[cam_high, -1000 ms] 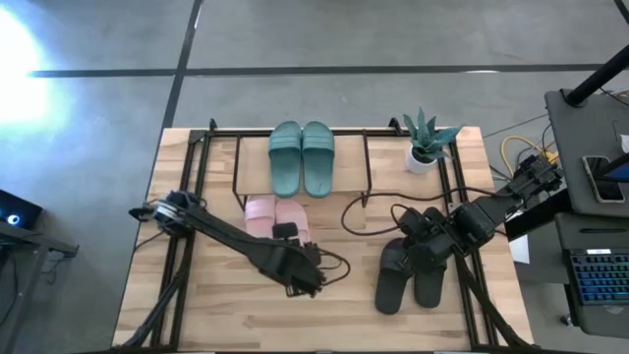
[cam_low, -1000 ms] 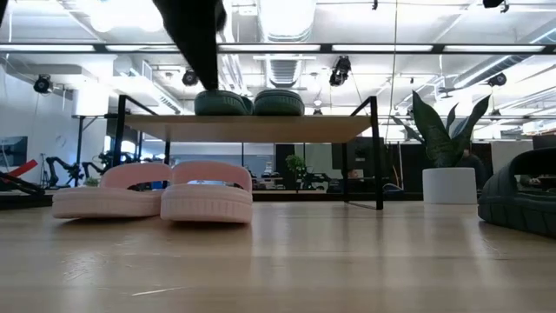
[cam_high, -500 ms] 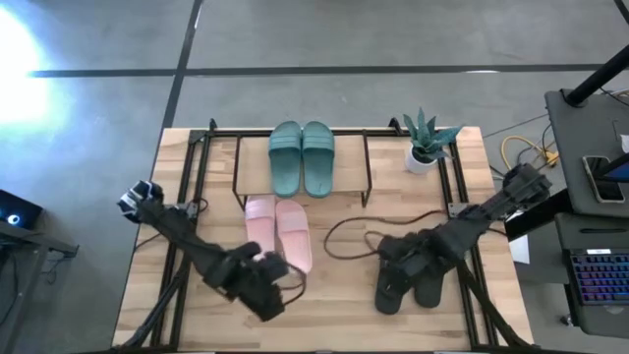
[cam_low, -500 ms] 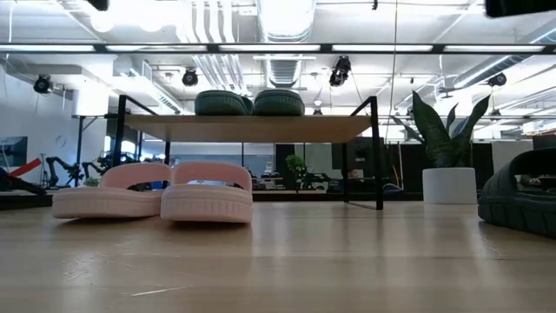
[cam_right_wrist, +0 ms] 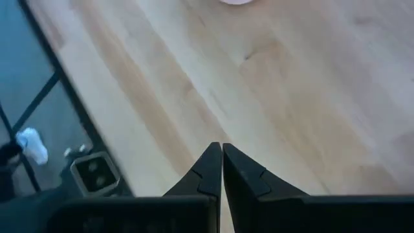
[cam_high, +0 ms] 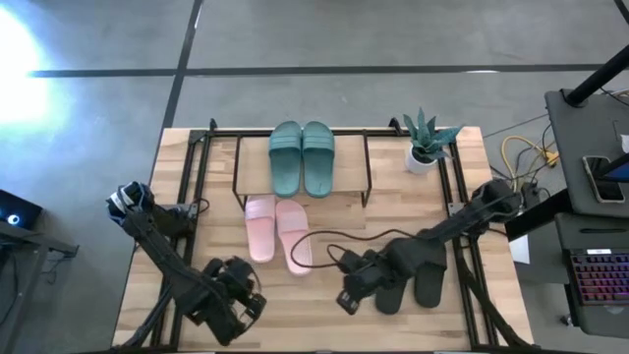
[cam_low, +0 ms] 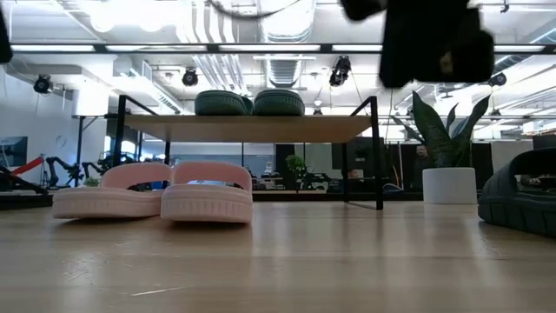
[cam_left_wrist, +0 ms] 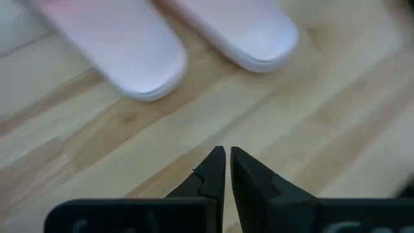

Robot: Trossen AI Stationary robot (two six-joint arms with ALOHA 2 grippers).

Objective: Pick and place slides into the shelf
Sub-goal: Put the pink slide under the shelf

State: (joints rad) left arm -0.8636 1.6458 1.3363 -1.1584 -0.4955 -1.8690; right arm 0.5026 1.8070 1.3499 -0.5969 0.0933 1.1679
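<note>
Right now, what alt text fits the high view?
Seen from above, green slides sit on the shelf, pink slides lie on the table before it, black slides to their right. The left gripper and right gripper, both shut, hold nothing.

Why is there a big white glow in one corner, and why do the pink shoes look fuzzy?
High view: glare washes out the floor at the upper left. Left wrist view: the pink slides are smeared and soft, while the fingers look sharp. Low view: ceiling lights are blown out.
</note>
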